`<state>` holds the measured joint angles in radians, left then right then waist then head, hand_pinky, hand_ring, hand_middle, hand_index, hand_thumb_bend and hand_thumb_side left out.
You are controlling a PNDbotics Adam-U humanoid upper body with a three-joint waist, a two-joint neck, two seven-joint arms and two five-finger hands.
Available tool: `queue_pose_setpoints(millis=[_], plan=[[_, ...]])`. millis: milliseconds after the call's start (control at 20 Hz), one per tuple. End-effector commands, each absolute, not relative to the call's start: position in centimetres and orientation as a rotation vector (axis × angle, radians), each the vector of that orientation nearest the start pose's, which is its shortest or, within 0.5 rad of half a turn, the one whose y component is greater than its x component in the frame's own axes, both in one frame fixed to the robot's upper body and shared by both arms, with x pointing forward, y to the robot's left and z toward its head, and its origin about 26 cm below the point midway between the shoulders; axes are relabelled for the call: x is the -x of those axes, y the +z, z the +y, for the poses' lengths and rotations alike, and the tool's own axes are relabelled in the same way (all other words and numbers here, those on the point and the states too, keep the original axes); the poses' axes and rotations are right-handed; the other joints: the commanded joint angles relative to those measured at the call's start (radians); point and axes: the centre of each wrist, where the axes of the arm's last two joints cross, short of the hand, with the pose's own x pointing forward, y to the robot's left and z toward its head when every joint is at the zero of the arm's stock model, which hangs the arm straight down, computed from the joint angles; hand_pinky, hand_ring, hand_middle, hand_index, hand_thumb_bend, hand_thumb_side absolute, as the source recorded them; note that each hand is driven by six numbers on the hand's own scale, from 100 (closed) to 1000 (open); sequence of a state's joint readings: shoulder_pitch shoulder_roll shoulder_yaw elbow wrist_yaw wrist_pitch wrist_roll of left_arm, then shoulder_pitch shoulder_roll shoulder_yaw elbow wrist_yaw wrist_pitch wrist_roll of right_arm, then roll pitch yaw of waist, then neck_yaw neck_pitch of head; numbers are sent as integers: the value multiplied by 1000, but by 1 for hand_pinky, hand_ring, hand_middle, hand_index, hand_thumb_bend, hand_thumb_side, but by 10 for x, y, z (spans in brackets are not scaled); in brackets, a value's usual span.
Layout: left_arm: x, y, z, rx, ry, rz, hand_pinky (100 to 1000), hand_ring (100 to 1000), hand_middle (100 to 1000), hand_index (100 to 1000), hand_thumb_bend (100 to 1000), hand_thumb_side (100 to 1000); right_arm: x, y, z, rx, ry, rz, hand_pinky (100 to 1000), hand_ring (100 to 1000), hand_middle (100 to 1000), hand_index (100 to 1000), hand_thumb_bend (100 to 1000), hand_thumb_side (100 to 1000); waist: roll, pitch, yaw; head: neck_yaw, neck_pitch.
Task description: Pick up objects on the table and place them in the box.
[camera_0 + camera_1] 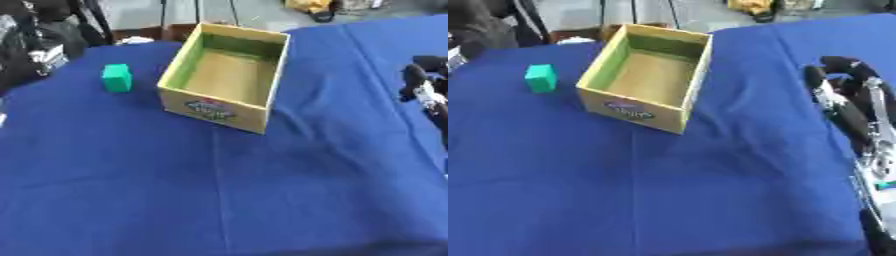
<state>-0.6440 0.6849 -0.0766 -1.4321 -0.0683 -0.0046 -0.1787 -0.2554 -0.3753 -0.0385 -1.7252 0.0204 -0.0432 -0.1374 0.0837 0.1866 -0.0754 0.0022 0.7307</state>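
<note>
A green block (pixel 116 78) lies on the blue-covered worktop (pixel 219 190), just left of the yellow box (pixel 225 76) and well apart from the right hand (pixel 846 107) at the right edge, whose fingers (pixel 833 100) are curled, holding nothing. The box's front label is unreadable. Bare cloth spreads toward the near edge.

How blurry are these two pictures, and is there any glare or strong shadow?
Left eye view: soft all over, the box label unreadable, a faint shadow beside the green block. Right eye view: equally soft, the right hand smeared; no glare in either.
</note>
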Motion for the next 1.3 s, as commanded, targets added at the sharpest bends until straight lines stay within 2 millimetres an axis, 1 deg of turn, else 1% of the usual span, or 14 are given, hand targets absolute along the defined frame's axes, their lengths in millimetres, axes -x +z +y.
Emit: queue_pose_setpoints(millis=[50,150,250,600,750,950,1300], plan=[[-397,269,374,-684,-882,-1772,766,836,778,872,837,484,-328,141,-310,399,263,-2046,481,497,603,752,601,615,0,-20,-11,14,8],[-399,282,390,-757,-901,-1689,767,831,780,871,839,483,-329,142,-308,389,274,-2049,481,497,603,752,601,614,3,-19,-29,27,6],[-404,285,397,-790,-903,-1620,766,828,781,872,835,491,-329,142,-307,382,285,-2048,480,497,603,752,602,613,7,-18,-43,33,5],[-431,272,403,-859,-902,-1465,763,817,776,859,831,438,-330,144,-304,364,323,-2051,480,495,602,752,604,609,23,-9,-93,56,-2],[-441,263,406,-894,-902,-1430,763,810,767,851,816,419,-331,144,-302,353,337,-2052,480,495,602,752,605,606,30,-3,-112,67,-5],[-450,244,413,-942,-895,-1391,766,812,772,851,785,401,-331,146,-300,345,346,-2056,479,493,601,752,605,604,34,6,-132,78,-9],[-455,208,428,-1023,-916,-1324,770,816,777,853,767,396,-332,146,-298,337,347,-2059,479,492,600,751,606,600,37,22,-149,82,-20]])
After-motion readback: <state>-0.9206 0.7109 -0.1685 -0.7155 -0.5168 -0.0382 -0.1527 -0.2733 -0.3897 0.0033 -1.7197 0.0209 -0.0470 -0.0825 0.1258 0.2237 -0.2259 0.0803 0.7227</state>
